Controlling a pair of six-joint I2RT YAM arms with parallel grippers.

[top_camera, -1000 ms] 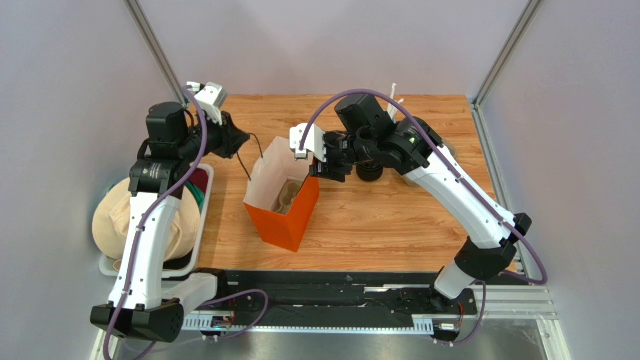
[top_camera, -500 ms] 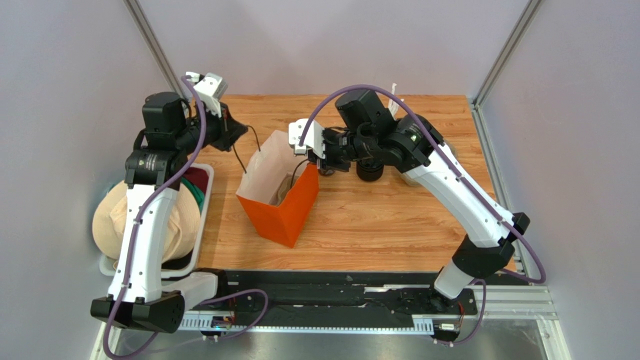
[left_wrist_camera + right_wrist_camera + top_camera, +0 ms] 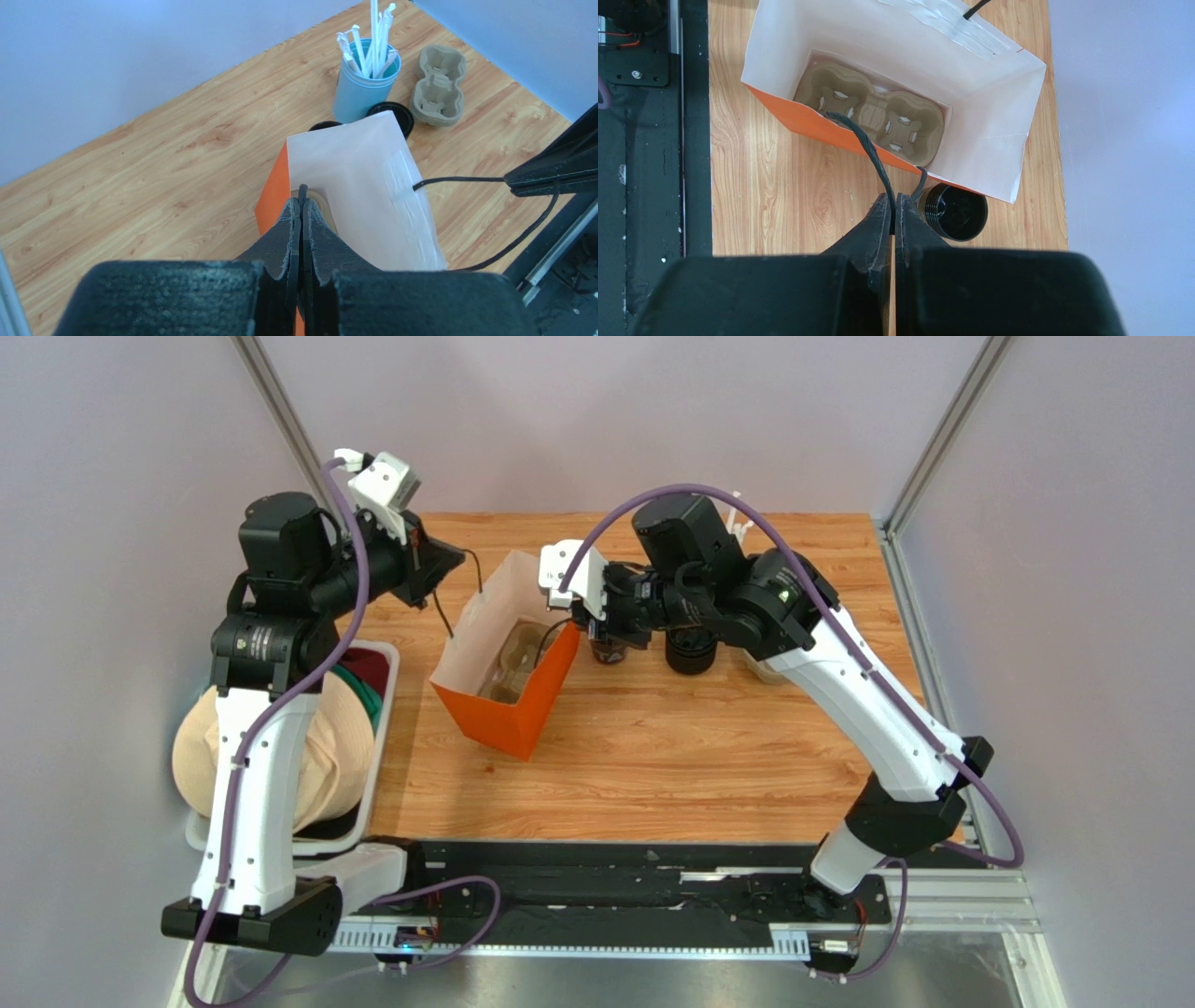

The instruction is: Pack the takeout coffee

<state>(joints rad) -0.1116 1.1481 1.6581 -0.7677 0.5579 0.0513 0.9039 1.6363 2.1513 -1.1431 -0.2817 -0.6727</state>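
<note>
An orange paper bag [image 3: 494, 703] with a white inside hangs open just above the wooden table. A grey-brown cup tray [image 3: 871, 115] lies in its bottom. My left gripper [image 3: 452, 563] is shut on the bag's far black cord handle [image 3: 302, 190]. My right gripper [image 3: 595, 626] is shut on the near handle [image 3: 868, 150]. The takeout coffee [image 3: 690, 655], dark with a black lid [image 3: 391, 112], stands on the table right of the bag, under my right arm. A round black ribbed thing [image 3: 955, 211] sits against the bag's outer wall, beside my right fingertips [image 3: 882, 210].
A pale blue cup of white straws [image 3: 365, 80] and a second cardboard cup tray [image 3: 439, 84] stand beyond the bag. A white bin [image 3: 382, 756] with a beige bundle sits off the table's left edge. Grey walls close in the back and sides.
The bag has been lifted off the table. Both grippers moved with its handles, the left one up, and the bag's mouth now gapes wider.
</note>
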